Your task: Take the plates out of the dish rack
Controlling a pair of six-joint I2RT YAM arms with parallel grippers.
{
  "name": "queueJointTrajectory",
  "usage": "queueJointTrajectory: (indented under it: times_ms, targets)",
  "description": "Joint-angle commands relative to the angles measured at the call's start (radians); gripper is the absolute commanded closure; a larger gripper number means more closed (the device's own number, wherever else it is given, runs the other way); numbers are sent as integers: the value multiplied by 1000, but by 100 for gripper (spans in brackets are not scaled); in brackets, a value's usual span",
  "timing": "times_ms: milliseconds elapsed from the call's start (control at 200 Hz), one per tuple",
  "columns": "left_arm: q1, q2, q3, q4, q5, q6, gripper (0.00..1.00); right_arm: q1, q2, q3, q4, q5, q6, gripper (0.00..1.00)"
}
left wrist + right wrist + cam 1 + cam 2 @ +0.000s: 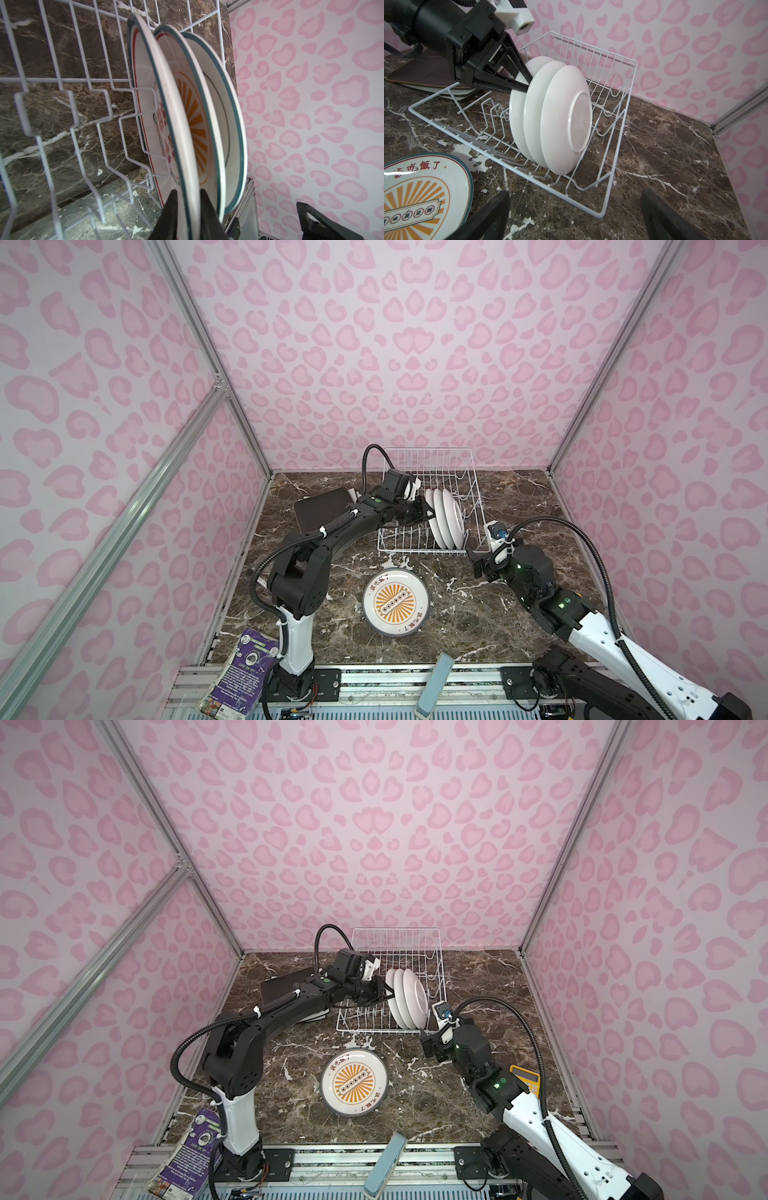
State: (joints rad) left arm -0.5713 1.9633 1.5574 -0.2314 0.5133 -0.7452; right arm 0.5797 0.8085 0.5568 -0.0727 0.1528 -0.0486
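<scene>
Three round plates [550,112] stand on edge in the dish rack [428,464], their white backs turned towards the right arm. The left gripper [188,207] has its fingers clenched on the upper rim of the end plate [176,124], the one on the left arm's side of the row. The right gripper [574,195] hangs just off the rack's near right corner, well above the table [457,635], with its fingers spread wide and holding nothing. A printed plate [396,602] lies face up on the table in front of the rack. The square plates [322,508] sit stacked to the rack's left, the dark one on top.

From here the job in hand looks like lifting that end plate out. The pinch is right out at the rim, so I would expect the plate to want to swing about the fingers. It should rise slowly and straight up along the prongs, staying parallel to its close neighbour until its lower edge clears the wire. Only then should it move away from the row and tip flat. If it snags, the light rack may come up with it, and the right gripper is well placed to steady that corner.
</scene>
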Motion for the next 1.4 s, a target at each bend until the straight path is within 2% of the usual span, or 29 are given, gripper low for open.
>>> queueJointTrajectory:
  times_ms: [0, 370, 720, 1075, 1395]
  targets:
    - [1, 16, 10, -2, -22, -20, 80, -1, 13, 14, 17, -4, -12, 1]
    - [-4, -1, 1, 31, 5, -54, 97, -1, 37, 27, 22, -14, -9, 1]
    - [-4, -49, 6, 27, 19, -53, 97, -1, 11, 11, 20, -2, 7, 1]
    - [-4, -90, 47, -79, -9, 5, 97, -1, 16, 12, 24, -7, 16, 1]
    - [-4, -126, 53, -94, -7, 8, 97, -1, 18, 14, 26, -6, 21, 1]
